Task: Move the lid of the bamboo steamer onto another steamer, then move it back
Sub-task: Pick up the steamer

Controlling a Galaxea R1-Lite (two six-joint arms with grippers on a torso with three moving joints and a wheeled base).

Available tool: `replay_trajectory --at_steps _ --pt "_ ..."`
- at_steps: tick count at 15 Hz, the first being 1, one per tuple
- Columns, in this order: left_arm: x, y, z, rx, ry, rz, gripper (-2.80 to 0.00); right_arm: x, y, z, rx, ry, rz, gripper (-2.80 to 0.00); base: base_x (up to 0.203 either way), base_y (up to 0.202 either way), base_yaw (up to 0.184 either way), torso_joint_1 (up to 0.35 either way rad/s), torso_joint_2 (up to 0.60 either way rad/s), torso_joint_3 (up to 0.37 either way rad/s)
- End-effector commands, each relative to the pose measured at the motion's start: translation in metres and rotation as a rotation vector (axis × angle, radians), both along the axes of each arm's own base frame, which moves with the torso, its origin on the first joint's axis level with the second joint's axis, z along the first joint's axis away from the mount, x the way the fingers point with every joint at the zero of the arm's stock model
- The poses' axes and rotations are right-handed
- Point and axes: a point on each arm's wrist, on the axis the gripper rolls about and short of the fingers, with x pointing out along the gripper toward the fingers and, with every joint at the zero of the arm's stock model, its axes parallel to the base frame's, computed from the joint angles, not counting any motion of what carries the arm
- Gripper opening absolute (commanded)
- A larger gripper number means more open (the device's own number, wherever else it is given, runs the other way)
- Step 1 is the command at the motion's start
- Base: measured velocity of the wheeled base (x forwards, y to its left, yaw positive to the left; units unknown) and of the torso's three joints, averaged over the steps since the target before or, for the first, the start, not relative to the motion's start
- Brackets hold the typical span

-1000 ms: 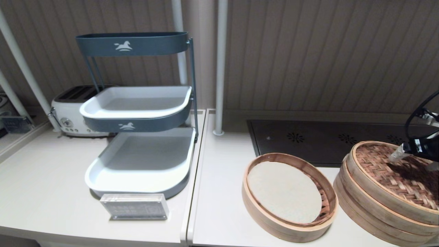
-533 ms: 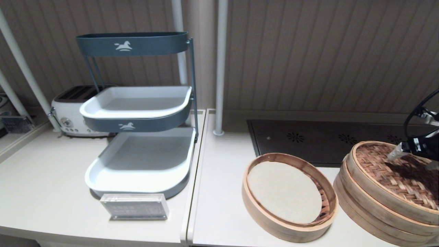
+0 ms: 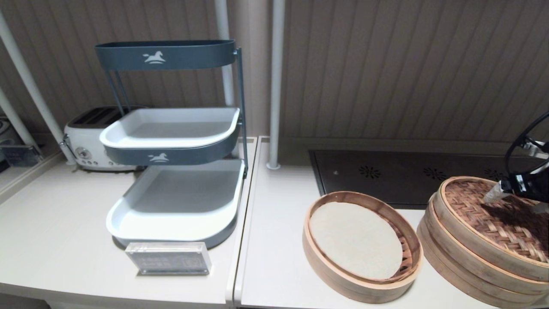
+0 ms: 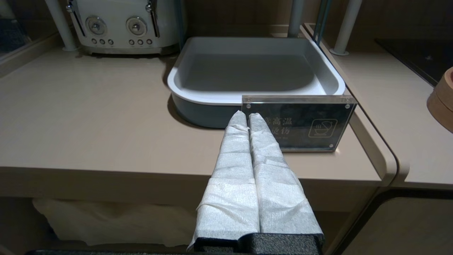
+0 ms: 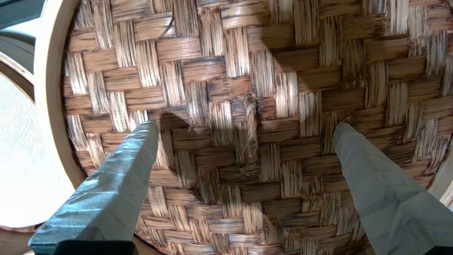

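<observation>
My right claw (image 5: 244,131) hung spread wide over the bamboo steamer lid (image 3: 493,214), holding nothing, its two wrapped fingers (image 5: 116,177) straddling the small knot (image 5: 249,134) at the weave's centre. Over the last second it had barely shifted: a small drift back toward the far rim, then a slight return, with the lid lying just as it was, flat on top of the stacked steamer (image 3: 463,266) beneath it. So I judged the lid already set on the other steamer, and me lining up to take it again for the trip back. Beside my claw, the open basket with the white liner (image 3: 356,240) waited uncovered on the tabletop (image 3: 274,257), presumably where the lid belonged. My left claw (image 4: 247,117) sat parked well away, fingers pressed together and empty, just before the acrylic sign (image 4: 300,124).
</observation>
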Motion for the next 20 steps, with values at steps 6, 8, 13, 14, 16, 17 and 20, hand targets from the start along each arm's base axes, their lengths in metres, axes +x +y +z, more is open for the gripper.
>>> replay_trajectory --at_steps 6,8,13,14,16,17,20 --pt "0.0019 0.0000 -0.0077 0.000 0.024 0.000 -2.80 -0.0012 0.0007 -0.0028 -0.005 0.018 0.000 0.00 0.000 0.000 0.000 0.000 0.00 0.000" --pt "0.0019 0.0000 -0.0077 0.000 0.025 0.000 -2.80 -0.0012 0.0002 -0.0038 -0.003 0.020 -0.002 0.00 0.000 0.000 0.000 0.000 0.00 0.000" --pt "0.0020 0.0000 -0.0077 0.000 0.025 0.000 -2.80 -0.0014 -0.0007 -0.0074 0.001 0.029 -0.008 -2.80 0.000 0.000 0.000 0.000 0.00 0.000" --pt "0.0020 0.0000 -0.0076 0.000 0.025 0.000 -2.80 -0.0016 -0.0008 -0.0074 0.002 0.030 -0.009 -2.80 0.000 0.000 0.000 0.000 0.00 0.000" --pt "0.0020 0.0000 -0.0077 0.000 0.025 0.000 -2.80 -0.0015 -0.0003 -0.0078 0.003 0.032 -0.007 -2.80 0.000 0.000 0.000 0.000 0.00 0.000" --pt "0.0020 0.0000 -0.0077 0.000 0.025 0.000 -2.80 -0.0014 -0.0002 -0.0077 0.004 0.031 -0.008 -2.80 0.000 0.000 0.000 0.000 0.00 0.000" --pt "0.0019 0.0000 -0.0077 0.000 0.025 0.000 -2.80 -0.0018 0.0012 -0.0093 0.009 0.037 -0.005 -2.80 0.000 0.000 0.000 0.000 0.00 0.000"
